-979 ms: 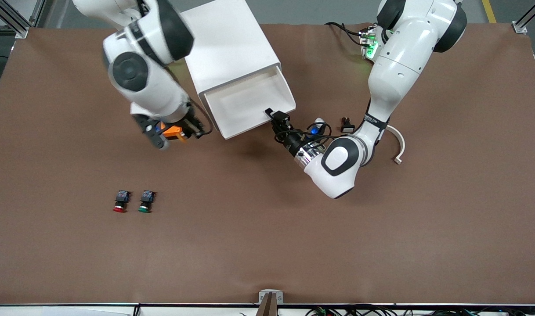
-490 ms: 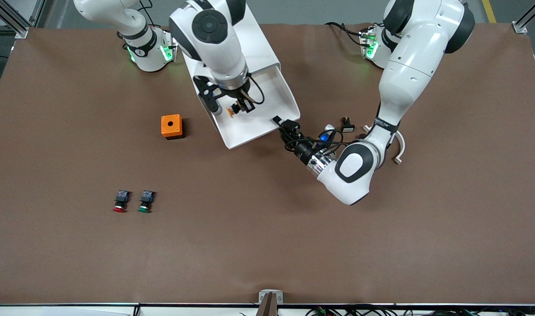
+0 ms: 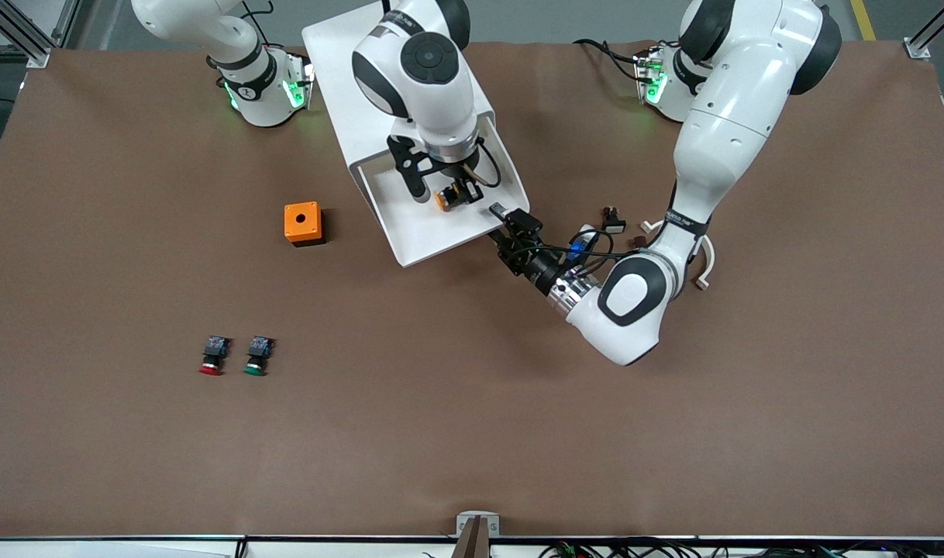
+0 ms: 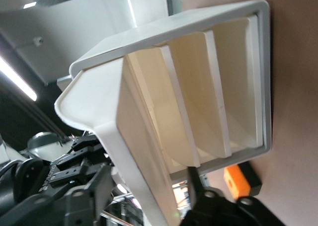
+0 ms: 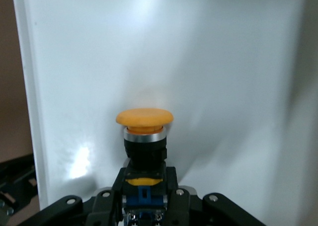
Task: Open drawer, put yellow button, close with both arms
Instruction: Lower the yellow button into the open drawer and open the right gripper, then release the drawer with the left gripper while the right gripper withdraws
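Observation:
The drawer (image 3: pixel 414 229) stands pulled out of the white cabinet (image 3: pixel 348 85). My right gripper (image 3: pixel 450 194) hangs over the open drawer, shut on the yellow button (image 3: pixel 443 199). In the right wrist view the yellow cap (image 5: pixel 144 117) points sideways over the drawer's white floor (image 5: pixel 223 62), with the black-and-blue body between the fingers of my right gripper (image 5: pixel 144 196). My left gripper (image 3: pixel 511 219) is at the drawer's front corner toward the left arm's end. In the left wrist view my left gripper (image 4: pixel 149 172) straddles the drawer's front wall (image 4: pixel 134 136).
An orange box with a hole (image 3: pixel 302 223) sits beside the cabinet toward the right arm's end and also shows in the left wrist view (image 4: pixel 238 179). Red-capped (image 3: pixel 211 356) and green-capped (image 3: pixel 256 356) switches lie nearer the front camera. A small black part (image 3: pixel 613 221) and a white curved piece (image 3: pixel 704 260) lie by the left arm.
My right gripper moved from beside the orange box to over the drawer with the yellow button in it. The drawer slid a little farther out with my left gripper.

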Action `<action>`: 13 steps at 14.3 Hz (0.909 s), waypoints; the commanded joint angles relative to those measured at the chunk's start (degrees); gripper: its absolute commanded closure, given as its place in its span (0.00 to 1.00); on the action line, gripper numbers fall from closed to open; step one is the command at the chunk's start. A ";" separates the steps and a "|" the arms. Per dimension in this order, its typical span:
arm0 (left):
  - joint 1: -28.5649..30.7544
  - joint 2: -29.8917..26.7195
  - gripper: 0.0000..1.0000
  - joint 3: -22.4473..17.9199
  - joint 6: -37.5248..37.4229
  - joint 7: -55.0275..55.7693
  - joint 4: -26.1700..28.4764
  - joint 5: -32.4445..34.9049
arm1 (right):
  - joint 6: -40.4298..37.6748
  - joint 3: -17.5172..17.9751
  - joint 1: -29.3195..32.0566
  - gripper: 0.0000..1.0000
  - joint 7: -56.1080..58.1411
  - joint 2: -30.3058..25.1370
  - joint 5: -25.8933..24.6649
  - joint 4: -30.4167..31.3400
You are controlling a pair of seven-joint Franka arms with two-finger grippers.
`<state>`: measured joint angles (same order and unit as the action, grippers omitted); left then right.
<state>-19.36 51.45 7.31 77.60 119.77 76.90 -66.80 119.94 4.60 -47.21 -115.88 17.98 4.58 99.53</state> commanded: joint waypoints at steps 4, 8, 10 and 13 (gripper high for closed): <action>2.39 0.31 0.01 -0.02 -0.43 -22.42 -4.03 -0.96 | -0.67 -0.65 -2.80 0.00 -3.57 3.47 -2.37 -4.96; 3.80 0.23 0.01 -1.06 -0.43 -40.44 -7.98 -0.26 | -3.46 -0.91 -0.27 0.00 1.67 3.47 -2.65 -8.29; 2.93 -0.12 0.01 -4.13 -0.34 -49.59 -8.34 -0.08 | -10.48 -0.91 3.07 0.00 9.58 3.47 -2.03 -12.76; 0.21 -2.57 0.01 -7.92 3.41 -61.63 -9.31 4.47 | -18.49 -0.91 10.01 0.00 25.03 2.94 -1.94 -17.34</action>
<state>-16.48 51.09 2.03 78.29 64.63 68.28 -65.51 106.06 2.96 -41.74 -99.72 20.59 2.26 85.80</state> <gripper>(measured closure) 0.009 0.000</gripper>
